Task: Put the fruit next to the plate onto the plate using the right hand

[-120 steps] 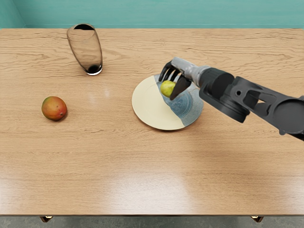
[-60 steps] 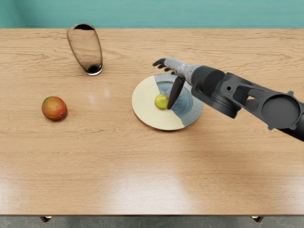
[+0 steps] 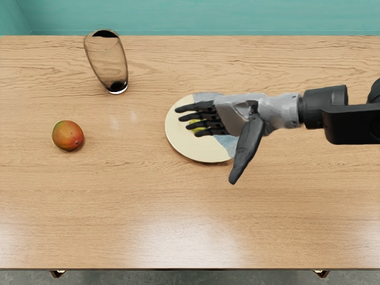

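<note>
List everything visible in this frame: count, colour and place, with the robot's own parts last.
table: 1, light wood, fills most of the view
wall: 1, teal, strip along the top edge
glass vase: 1, clear smoky grey, far left of the table
mango: 1, red, orange and green, left side, apart from everything else
plate: 1, cream with a blue-grey part, centre
small fruit: 1, yellow-green, on the plate, mostly hidden under the fingers
right hand: 1, grey with black fingers, open, spread over the plate, arm entering from the right
left hand: not in view
</note>
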